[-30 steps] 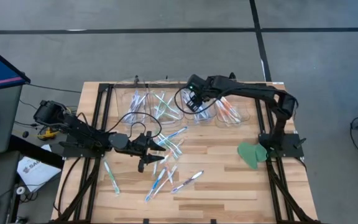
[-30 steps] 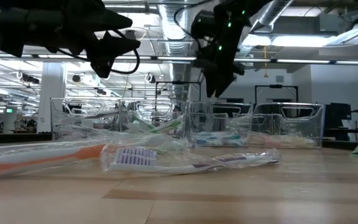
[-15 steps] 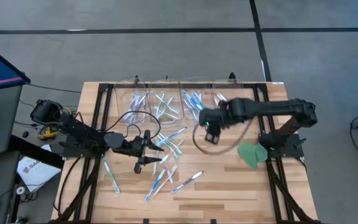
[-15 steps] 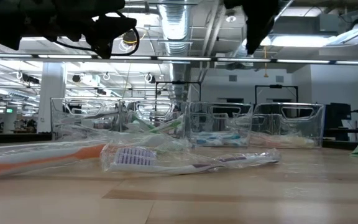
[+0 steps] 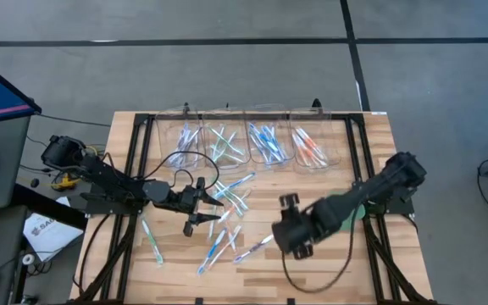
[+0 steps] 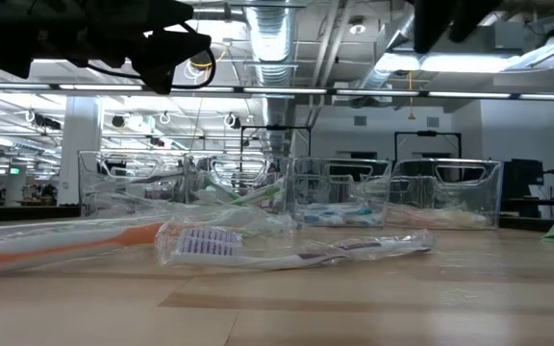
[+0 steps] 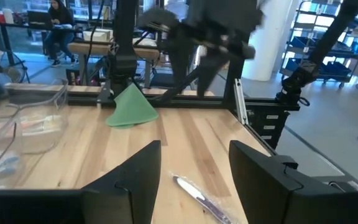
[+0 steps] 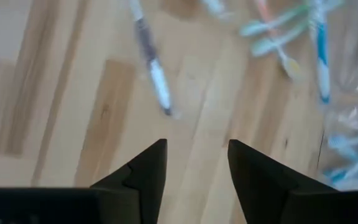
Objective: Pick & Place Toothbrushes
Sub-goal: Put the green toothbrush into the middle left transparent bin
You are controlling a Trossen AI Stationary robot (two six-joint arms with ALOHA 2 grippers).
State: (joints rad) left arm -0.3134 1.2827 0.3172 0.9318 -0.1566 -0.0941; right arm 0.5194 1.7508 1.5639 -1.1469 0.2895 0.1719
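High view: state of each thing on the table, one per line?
Left gripper: open, empty, over the loose toothbrushes.
Right gripper: open, empty, above the bare wood.
Loose toothbrushes: lying flat, scattered on the table.
Purple toothbrush: flat on the wood, beside the right gripper.
Clear bins: upright in a row, each holding toothbrushes.
Green disc: partly hidden under the right arm.

Your left gripper [image 5: 200, 206] hovers at seven o'clock of centre, fingers parted, empty — your right gripper [image 5: 288, 227] hangs at five o'clock, fingers apart, empty.
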